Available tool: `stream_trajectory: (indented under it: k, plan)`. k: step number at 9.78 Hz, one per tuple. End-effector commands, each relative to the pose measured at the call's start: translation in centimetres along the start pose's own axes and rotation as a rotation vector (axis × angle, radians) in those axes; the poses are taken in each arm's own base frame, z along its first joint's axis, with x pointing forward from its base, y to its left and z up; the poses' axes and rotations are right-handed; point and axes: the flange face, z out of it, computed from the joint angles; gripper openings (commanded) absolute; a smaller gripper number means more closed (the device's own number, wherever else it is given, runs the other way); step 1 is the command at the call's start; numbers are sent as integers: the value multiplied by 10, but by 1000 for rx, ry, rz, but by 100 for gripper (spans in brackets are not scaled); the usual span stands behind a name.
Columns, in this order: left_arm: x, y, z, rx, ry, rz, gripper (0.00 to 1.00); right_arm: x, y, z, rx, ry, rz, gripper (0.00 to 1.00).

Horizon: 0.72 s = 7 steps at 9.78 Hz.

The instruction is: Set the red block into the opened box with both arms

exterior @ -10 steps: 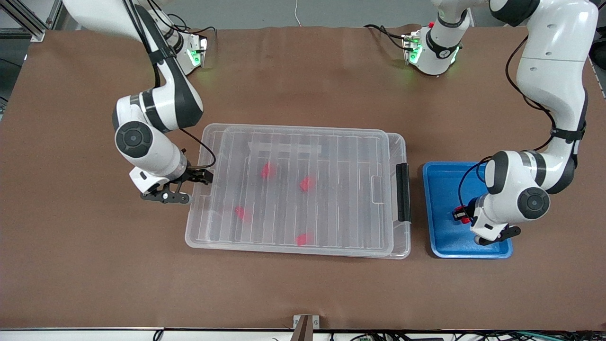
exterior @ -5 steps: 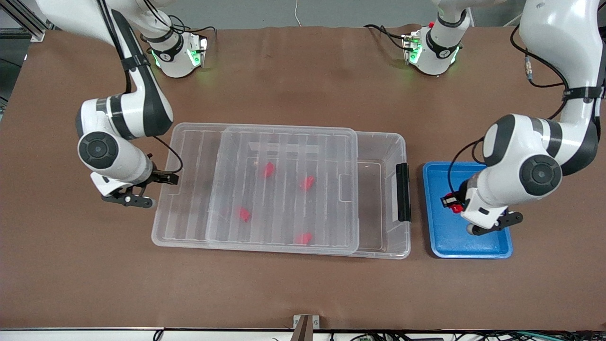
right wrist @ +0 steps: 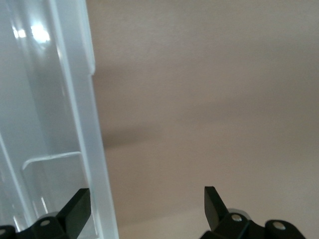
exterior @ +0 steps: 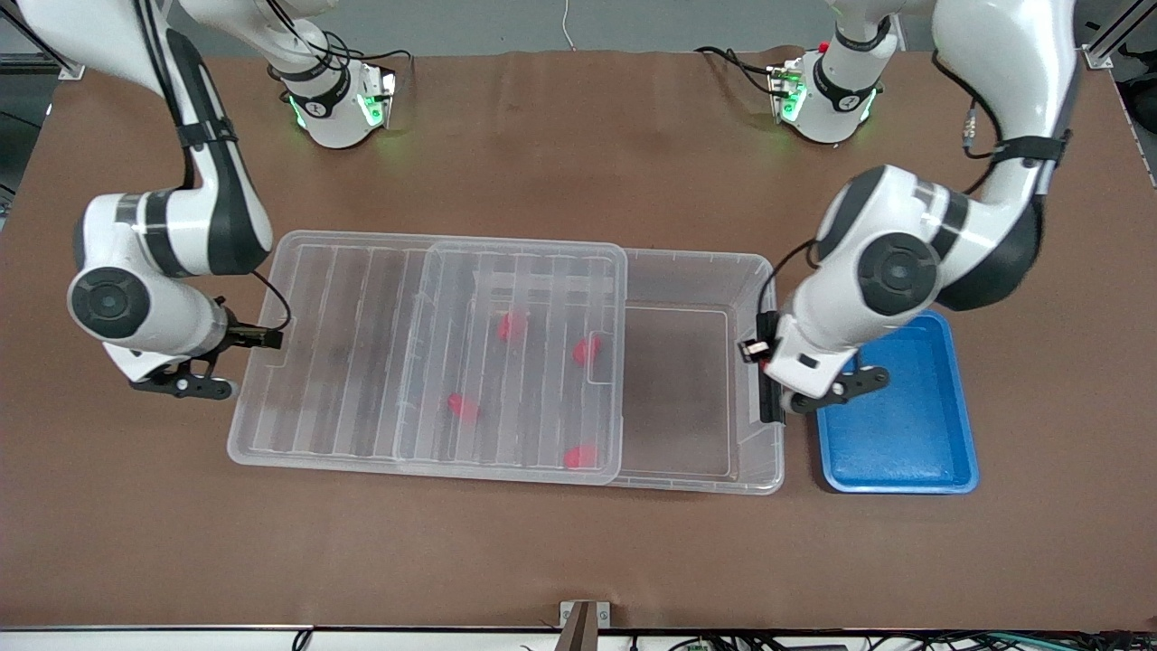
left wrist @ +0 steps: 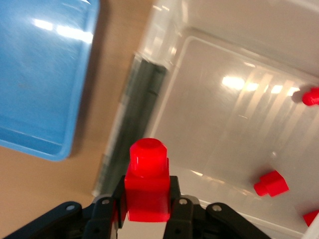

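Note:
My left gripper [left wrist: 147, 211] is shut on a red block [left wrist: 147, 179] and hangs over the handle end of the clear box [exterior: 714, 258], by its black handle [left wrist: 142, 102]. In the front view the left gripper [exterior: 752, 350] sits at that end. The ribbed lid [exterior: 334, 362] is slid toward the right arm's end and leaves part of the box uncovered. My right gripper [exterior: 262, 339] is open at the lid's outer edge, and in the right wrist view the lid's rim [right wrist: 97, 174] stands between the spread fingers of the right gripper [right wrist: 144, 199]. Several red blocks [exterior: 512, 325] lie in the box under the lid.
A blue tray [exterior: 895, 407] lies beside the box's handle end, toward the left arm's end of the table, below the left arm's wrist. Brown table [exterior: 578, 561] surrounds the box. Both arm bases stand along the edge farthest from the front camera.
The right gripper has drawn the lid toward the right arm's end, uncovering the handle end. The left gripper has lifted from the blue tray with the red block and moved over the box's handle end.

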Motion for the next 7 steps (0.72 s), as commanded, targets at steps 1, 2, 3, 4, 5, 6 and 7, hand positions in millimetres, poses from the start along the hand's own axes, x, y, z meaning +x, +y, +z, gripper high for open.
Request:
stream_trajectory:
  k: [1, 2, 3, 4, 5, 6, 7]
  plan:
    - [-8, 43, 49, 7, 6, 44, 0, -2, 3, -49, 10, 18, 2, 100]
    - [-13, 57, 66, 13, 33, 48, 0, -2, 6, -93, 53, 31, 20, 100]
    - [-19, 68, 90, 50, 49, 48, 0, -8, 19, -145, 72, 77, 41, 100]
    - [-17, 72, 112, 63, 60, 58, 0, -19, 41, -193, 89, 135, 74, 100]
    - [-12, 76, 134, 44, 72, 92, 0, -41, 71, -224, 121, 161, 126, 100]
    - [-10, 79, 160, 43, 79, 120, 0, -72, 110, -253, 200, 187, 163, 100]
    - [-15, 85, 182, 63, 80, 157, 0, -102, 136, -267, 270, 153, 151, 100]
